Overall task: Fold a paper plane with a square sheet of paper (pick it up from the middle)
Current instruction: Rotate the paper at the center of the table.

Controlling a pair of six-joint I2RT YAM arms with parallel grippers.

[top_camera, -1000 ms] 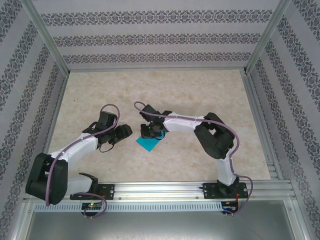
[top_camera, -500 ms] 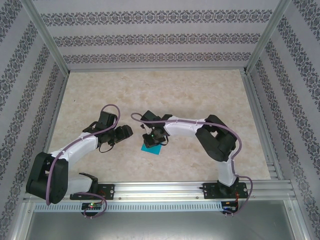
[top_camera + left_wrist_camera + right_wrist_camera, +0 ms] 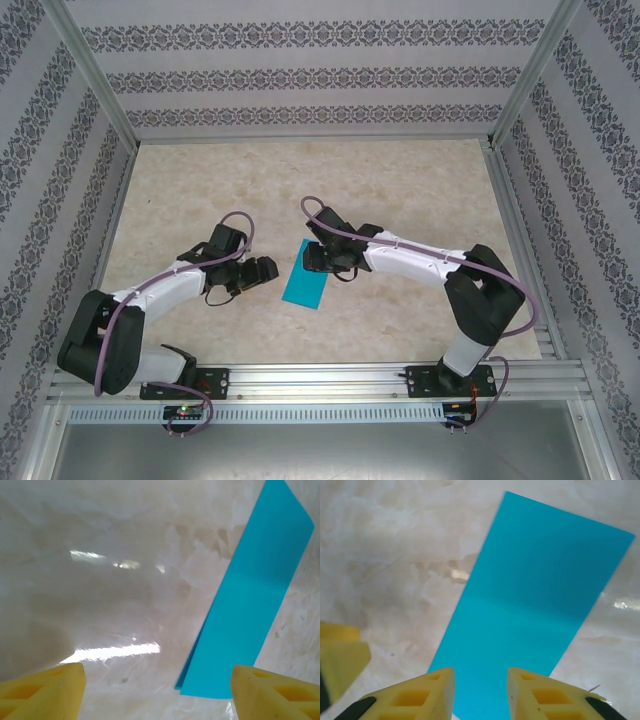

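Observation:
The teal-blue sheet of paper point(image 3: 306, 285) lies flat on the table, folded in half into a long rectangle. Its two layers show at the near corner in the left wrist view point(image 3: 255, 595). My right gripper point(image 3: 312, 260) hovers over the far end of the paper point(image 3: 540, 595). Its yellow fingers point(image 3: 415, 695) stand open with the paper beneath the gap, nothing pinched point(image 3: 481, 690). My left gripper point(image 3: 268, 272) sits just left of the paper and is wide open point(image 3: 157, 690), its right fingertip point(image 3: 272, 692) near the paper's corner.
The beige marble tabletop point(image 3: 400, 190) spreads behind and to both sides. Patterned walls and aluminium posts point(image 3: 95, 75) box the area in. A metal rail point(image 3: 330, 378) runs along the near edge by the arm bases.
The right arm has swung right and back, uncovering the paper, which now shows as a longer flat rectangle. The left gripper has shifted right, closer to the paper.

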